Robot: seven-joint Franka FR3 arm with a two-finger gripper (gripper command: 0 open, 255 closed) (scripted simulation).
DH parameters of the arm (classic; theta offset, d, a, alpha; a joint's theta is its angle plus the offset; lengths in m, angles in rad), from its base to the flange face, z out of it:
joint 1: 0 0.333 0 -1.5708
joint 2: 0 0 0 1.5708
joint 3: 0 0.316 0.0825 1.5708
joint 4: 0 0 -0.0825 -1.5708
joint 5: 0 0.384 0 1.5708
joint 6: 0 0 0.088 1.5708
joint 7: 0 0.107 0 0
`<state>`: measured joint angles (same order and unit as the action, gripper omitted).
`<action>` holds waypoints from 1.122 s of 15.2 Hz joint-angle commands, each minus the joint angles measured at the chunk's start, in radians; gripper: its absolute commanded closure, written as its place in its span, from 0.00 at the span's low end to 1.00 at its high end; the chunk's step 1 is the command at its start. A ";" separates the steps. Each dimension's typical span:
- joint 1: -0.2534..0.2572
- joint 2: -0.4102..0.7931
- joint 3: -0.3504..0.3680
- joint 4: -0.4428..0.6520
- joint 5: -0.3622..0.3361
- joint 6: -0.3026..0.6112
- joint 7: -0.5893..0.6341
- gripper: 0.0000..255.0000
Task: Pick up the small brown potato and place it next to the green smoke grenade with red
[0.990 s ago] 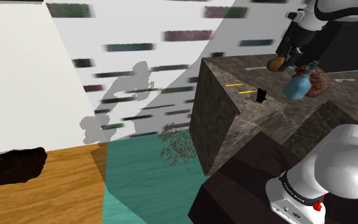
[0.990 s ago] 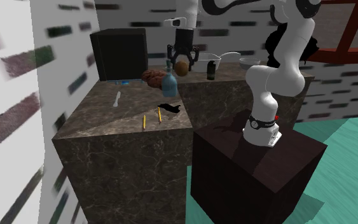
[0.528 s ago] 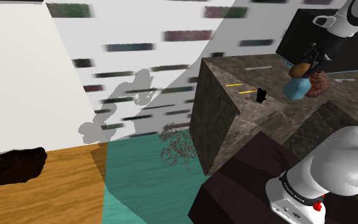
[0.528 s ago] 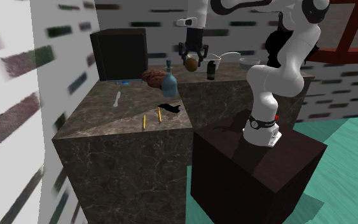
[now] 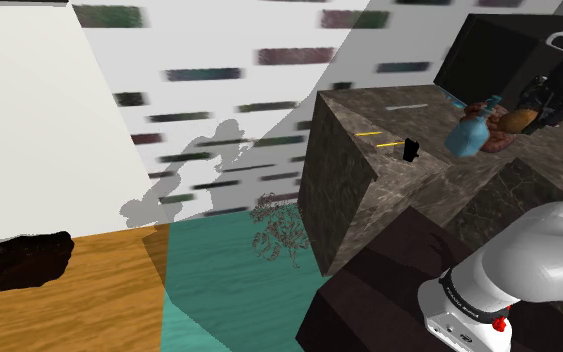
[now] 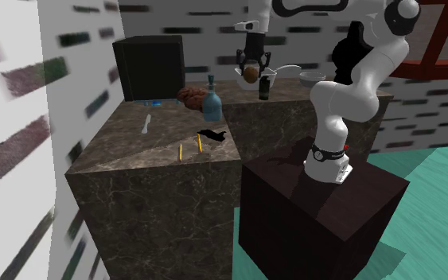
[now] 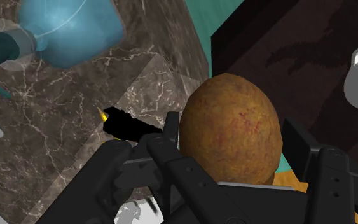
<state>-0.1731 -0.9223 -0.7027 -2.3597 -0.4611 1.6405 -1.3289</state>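
Note:
My black gripper point(image 6: 251, 67) hangs above the marble counter point(image 6: 158, 159), shut on a small brown potato point(image 6: 251, 75). In the wrist view the potato point(image 7: 231, 130) is clasped between the two fingers point(image 7: 171, 127). A small dark canister point(image 6: 264, 86), the smoke grenade, stands on the counter just to the second exterior view's right of the potato and lower. In the shoulder view the potato point(image 5: 515, 122) and gripper point(image 5: 527, 115) are to the right of a blue bottle point(image 5: 469, 130).
A blue bottle point(image 6: 212, 102) and a brown lumpy object point(image 6: 190, 96) stand by a black box point(image 6: 149, 68). White bowls point(image 6: 284, 71) sit behind the canister. A small black object point(image 6: 212, 135), two yellow pencils point(image 6: 200, 143) and a white stick point(image 6: 146, 122) lie nearer the counter's front.
The gripper has carried the potato away from the blue bottle toward the second exterior view's right, closer to the dark canister. Nothing on the counter has shifted.

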 commanded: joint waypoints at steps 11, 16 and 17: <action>-0.115 -0.093 -0.170 0.113 -0.156 -0.123 -0.278 1.00; -0.124 -0.096 -0.254 0.209 -0.214 -0.161 -0.398 1.00; -0.122 -0.094 -0.272 0.232 -0.225 -0.168 -0.422 1.00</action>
<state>-0.2905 -1.0142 -0.9667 -2.1480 -0.6789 1.4867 -1.7281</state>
